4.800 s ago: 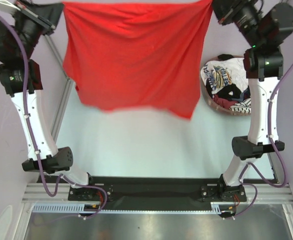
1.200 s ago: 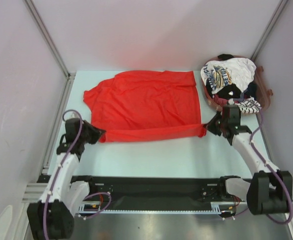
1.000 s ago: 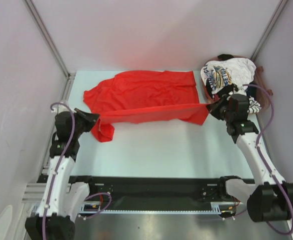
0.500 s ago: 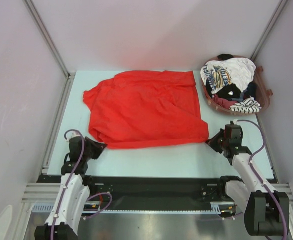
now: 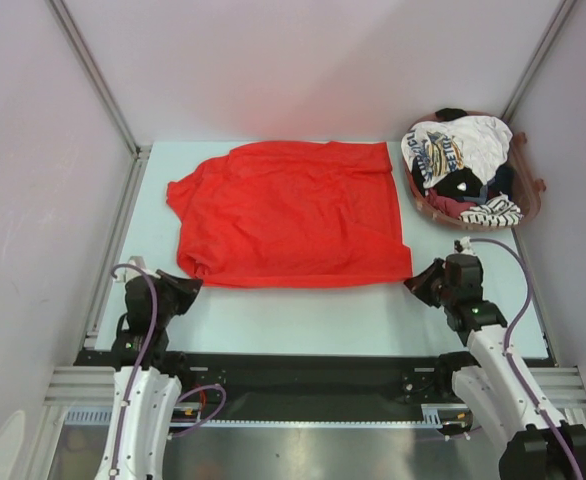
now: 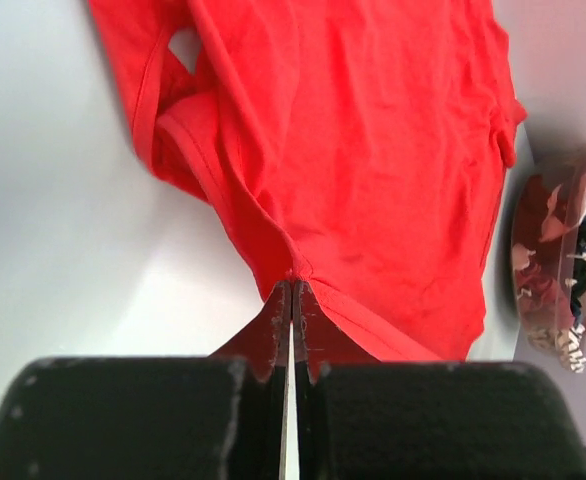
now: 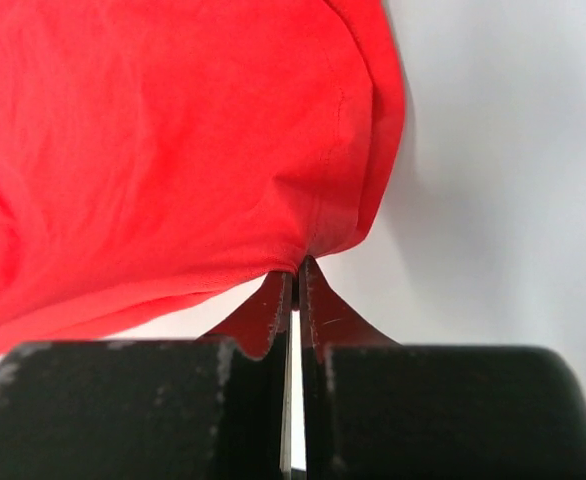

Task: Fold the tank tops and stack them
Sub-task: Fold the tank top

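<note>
The red tank top [image 5: 293, 212] lies spread on the pale table, folded over itself. My left gripper [image 5: 191, 285] is shut on its near left corner; the wrist view shows the fingertips [image 6: 295, 285] pinching red cloth [image 6: 373, 150]. My right gripper [image 5: 413, 283] is shut on the near right corner; its fingertips [image 7: 295, 268] pinch the hem of the red cloth [image 7: 173, 150]. The other tank tops, white with blue-yellow print [image 5: 448, 150], striped [image 5: 495, 210] and dark, lie heaped in a basket at the back right.
The brown basket [image 5: 533, 190] stands at the table's back right corner. Grey walls with metal posts close in the left, back and right. The black base rail [image 5: 293, 375] runs along the near edge.
Both grippers held the shirt hanging high up, then drew it toward the near side and low. The red top now lies flat, its near edge straight between the grippers.
</note>
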You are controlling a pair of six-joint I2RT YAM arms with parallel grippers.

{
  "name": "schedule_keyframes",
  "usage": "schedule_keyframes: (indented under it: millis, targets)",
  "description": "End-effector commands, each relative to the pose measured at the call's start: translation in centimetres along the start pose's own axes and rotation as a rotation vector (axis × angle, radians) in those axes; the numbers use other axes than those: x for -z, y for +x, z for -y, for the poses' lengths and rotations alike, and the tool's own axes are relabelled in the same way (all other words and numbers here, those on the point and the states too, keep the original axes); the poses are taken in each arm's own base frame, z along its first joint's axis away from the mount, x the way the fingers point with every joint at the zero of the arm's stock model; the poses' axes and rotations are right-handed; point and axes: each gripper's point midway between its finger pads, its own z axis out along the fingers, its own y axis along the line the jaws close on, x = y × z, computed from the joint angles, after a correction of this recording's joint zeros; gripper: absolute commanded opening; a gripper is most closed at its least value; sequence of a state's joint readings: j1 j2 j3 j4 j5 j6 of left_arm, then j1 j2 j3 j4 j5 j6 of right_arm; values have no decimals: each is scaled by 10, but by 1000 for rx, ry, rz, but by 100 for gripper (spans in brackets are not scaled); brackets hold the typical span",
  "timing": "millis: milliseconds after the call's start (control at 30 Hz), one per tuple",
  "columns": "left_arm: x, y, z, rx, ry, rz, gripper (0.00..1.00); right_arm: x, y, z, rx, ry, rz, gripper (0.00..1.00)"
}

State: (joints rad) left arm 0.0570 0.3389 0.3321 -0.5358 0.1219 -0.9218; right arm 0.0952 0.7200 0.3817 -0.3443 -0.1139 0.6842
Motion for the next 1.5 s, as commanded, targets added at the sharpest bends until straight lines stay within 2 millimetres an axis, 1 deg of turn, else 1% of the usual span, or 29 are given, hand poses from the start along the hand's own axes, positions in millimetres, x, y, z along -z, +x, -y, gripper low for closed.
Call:
schedule_keyframes:
  millis: [0,67,100,233,367,500,533,567,633,667,700,767,800,833,867,900,933,1000,1033,1067,1133,1200,1233,1267,1300,1333,1367,1433,1467]
  targets:
    - [4,-12,-1,-26,-50,32,0,0,19,11,-9,61,-57,0]
    - [1,-8,-8,-21,-84,15,0,-2,27,18,-17,95,-77,0]
    - [-3,-1,-15,-3,-108,-17,0,-2,31,23,-25,112,-86,0]
    - [-5,3,-24,16,-146,-28,0,3,27,29,-31,142,-54,0]
    - [-1,0,-21,18,-113,8,1,6,29,29,-33,126,-46,0]
    - [-6,-1,-24,11,-113,19,4,1,25,27,-15,127,-40,0]
    - [-9,-4,-21,4,-103,28,4,1,19,22,6,118,-32,0]
    - [-12,-3,-24,1,-125,15,4,-1,12,23,19,136,-13,0]
    - [-16,-9,-19,-24,-125,20,4,-7,6,23,63,159,-23,0]
    - [-18,-11,-18,-34,-133,17,4,-8,-5,17,80,164,-2,0]
    - [-21,-15,-18,-43,-159,15,3,-11,-10,14,98,165,0,0]
    - [-27,-20,-17,-65,-175,10,2,-20,-12,17,135,203,-29,0]
    - [-27,-30,-15,-79,-189,45,2,-22,-24,5,147,187,-12,0]
    - [-28,-35,-12,-85,-188,60,2,-29,-21,9,156,216,-41,0]
    - [-30,-38,-11,-89,-197,63,2,-32,-24,5,178,221,-38,0]
    - [-30,-43,-6,-95,-186,75,2,-34,-31,-2,191,214,-29,0]
    - [-32,-47,-1,-97,-176,87,3,-39,-30,-2,200,232,-42,0]
    - [-35,-50,3,-102,-168,89,3,-43,-36,-3,228,255,-31,0]
    - [-37,-52,5,-103,-160,93,3,-44,-43,-8,231,256,-13,0]
    - [-41,-50,4,-107,-167,80,3,-48,-46,-6,239,274,-12,0]
    - [-46,-53,7,-108,-160,84,2,-51,-58,-12,253,282,16,0]
    - [-54,-51,6,-110,-166,64,2,-57,-62,-12,263,305,12,0]
    - [-57,-54,9,-108,-158,69,1,-59,-71,-18,268,300,27,0]
    - [-62,-52,8,-108,-165,56,1,-61,-74,-18,271,310,30,0]
    - [-65,-57,14,-111,-153,65,0,-67,-75,-15,272,326,19,0]
    - [-68,-59,15,-113,-152,66,0,-70,-82,-22,274,316,28,0]
    - [-73,-58,13,-115,-167,56,0,-72,-85,-22,270,318,29,0]
    - [-77,-66,20,-122,-164,70,0,-81,-89,-20,266,329,21,0]
    - [-81,-67,18,-122,-179,63,0,-84,-91,-20,264,327,16,0]
